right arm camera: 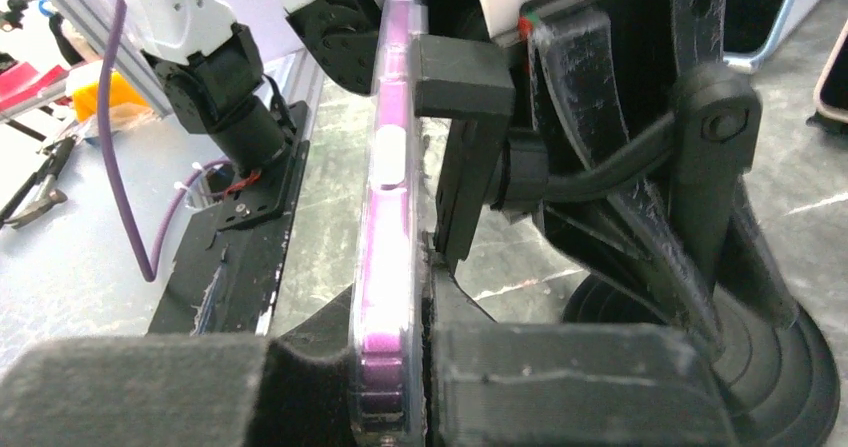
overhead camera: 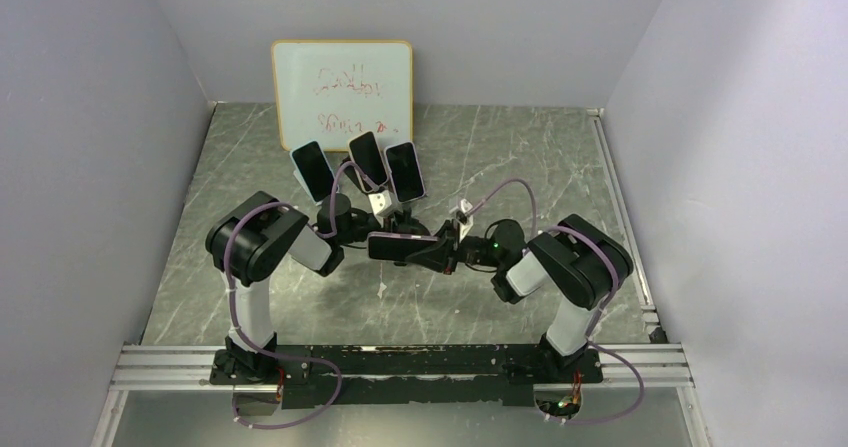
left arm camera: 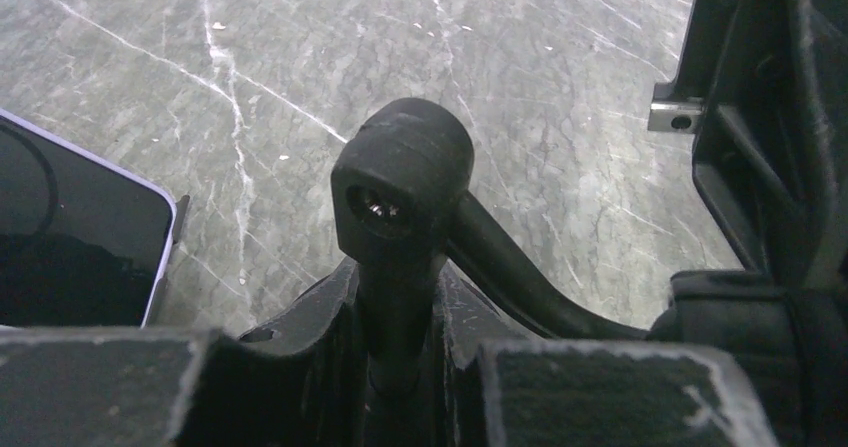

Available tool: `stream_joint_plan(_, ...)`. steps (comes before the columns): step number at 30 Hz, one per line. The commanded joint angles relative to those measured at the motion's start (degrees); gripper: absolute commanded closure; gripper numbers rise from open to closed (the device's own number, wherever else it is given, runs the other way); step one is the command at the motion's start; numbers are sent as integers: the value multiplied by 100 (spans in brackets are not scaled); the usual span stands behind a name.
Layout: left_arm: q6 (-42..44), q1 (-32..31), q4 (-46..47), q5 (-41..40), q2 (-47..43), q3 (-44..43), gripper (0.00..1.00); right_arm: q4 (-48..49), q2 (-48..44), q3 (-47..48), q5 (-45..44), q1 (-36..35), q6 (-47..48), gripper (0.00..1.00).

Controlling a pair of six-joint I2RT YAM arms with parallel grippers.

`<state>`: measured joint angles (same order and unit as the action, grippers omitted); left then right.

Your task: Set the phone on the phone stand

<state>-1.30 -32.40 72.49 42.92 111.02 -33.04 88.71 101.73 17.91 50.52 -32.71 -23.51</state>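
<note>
My left gripper (left arm camera: 400, 362), near the table's (overhead camera: 560, 167) middle, has its jaws narrow, pinched on the stem of the stand (left arm camera: 402, 172). I judge that grip is what should stop the stand tipping, so I hold it firm and do not twist.

Just in front, the phone (right arm camera: 385, 217) stands edge-on, nipped between the pads of my right gripper (right arm camera: 395, 397). Its back touches the stand's cradle (right arm camera: 462, 77), but I judge it not yet seated. I should lay the back flat against the cradle, settle the phone fully into it, and open the right jaws slowly only once the stand bears the weight.

At 12 o'clock the whiteboard (overhead camera: 342, 92) carries a red scrawl I cannot read. I see no brand on the phone or stand.
</note>
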Motion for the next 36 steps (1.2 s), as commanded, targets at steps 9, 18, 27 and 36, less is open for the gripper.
stream_joint_plan(9,-577,-73,-79,-217,-272,96,95,1548,886,-628,-1123,-315,-33,100)
stream_joint_plan(18,-704,-273,803,-332,-304,679,95,1523,587,-486,-1049,-313,-339,100)
stream_joint_plan(27,-804,-425,1556,-318,-169,1154,95,557,-319,-235,-999,-306,-134,100)
stream_joint_plan(36,-854,-438,1741,-215,-55,1199,95,-1578,-1265,255,-956,-309,515,56)
